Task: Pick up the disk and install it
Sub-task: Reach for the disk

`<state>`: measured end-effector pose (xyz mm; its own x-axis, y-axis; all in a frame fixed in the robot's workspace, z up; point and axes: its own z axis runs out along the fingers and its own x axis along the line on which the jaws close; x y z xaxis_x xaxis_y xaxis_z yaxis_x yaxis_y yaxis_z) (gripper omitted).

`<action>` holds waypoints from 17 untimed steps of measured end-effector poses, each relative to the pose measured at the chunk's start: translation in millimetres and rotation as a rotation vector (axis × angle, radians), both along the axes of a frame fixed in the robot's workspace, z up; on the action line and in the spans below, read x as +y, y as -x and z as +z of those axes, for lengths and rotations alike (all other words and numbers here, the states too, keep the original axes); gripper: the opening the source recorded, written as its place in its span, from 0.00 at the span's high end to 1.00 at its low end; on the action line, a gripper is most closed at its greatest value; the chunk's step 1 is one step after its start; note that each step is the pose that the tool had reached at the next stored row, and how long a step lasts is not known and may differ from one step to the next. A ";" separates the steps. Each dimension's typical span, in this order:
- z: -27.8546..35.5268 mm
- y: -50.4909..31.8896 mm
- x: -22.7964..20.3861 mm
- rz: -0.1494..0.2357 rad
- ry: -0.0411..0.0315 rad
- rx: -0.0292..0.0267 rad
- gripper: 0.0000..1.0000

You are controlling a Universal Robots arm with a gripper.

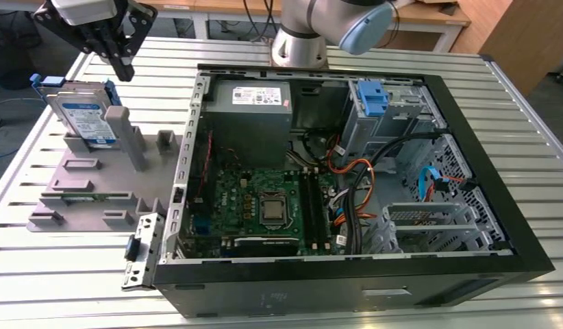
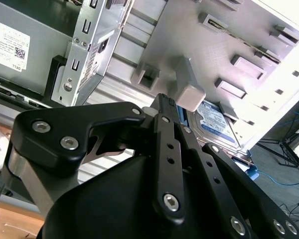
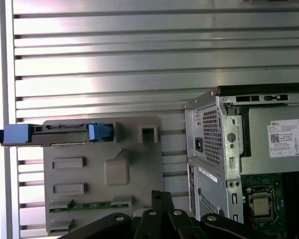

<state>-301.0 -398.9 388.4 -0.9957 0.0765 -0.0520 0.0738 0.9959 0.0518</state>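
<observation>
Above grey fixture (image 1: 90, 199), outside case (image 1: 355, 291), gripper (image 1: 124, 67) hovering near disk (image 1: 88, 116) — clenched shut, gripping nothing. Disk standing on edge in fixture slot, touching no finger — pickup not yet begun; carrying into case and installing all remaining.

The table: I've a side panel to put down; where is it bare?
Bare slats lie at the exterior view's lower left, between the grey fixture, the case and the table edge. Crowded: the fixture's far end, holding the disk.
</observation>
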 end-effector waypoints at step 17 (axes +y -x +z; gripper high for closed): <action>-0.5 5.6 0.0 0.000 -0.0001 -0.0001 0.89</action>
